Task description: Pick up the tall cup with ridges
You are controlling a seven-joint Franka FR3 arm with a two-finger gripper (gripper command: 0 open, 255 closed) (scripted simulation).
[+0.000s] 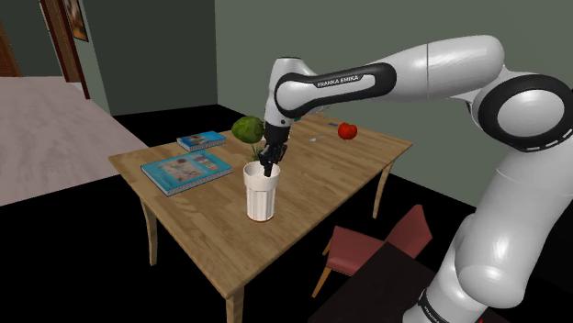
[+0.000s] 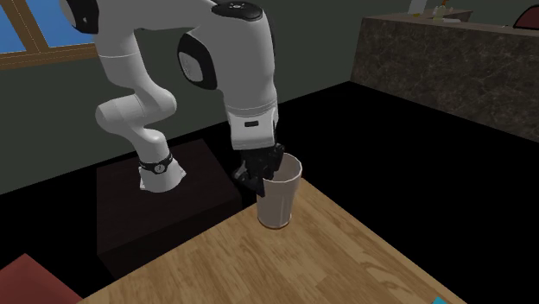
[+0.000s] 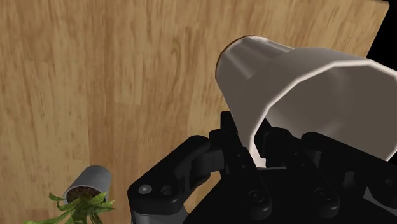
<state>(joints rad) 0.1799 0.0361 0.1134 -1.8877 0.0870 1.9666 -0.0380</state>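
A tall white cup with faceted, ridged sides stands upright close to the near corner of the wooden table. My black gripper comes down from above and is shut on the cup's rim, one finger inside and one outside. The second exterior view has the gripper clasping the rim of the cup on the side nearest the arm's stand. In the wrist view the cup's wall runs between the fingers. The cup's base still touches the table.
Two blue books lie towards the shoulder view's left. A potted green plant stands just behind the gripper, and a red fruit sits at the table's far corner. A red chair stands beside the table's near edge.
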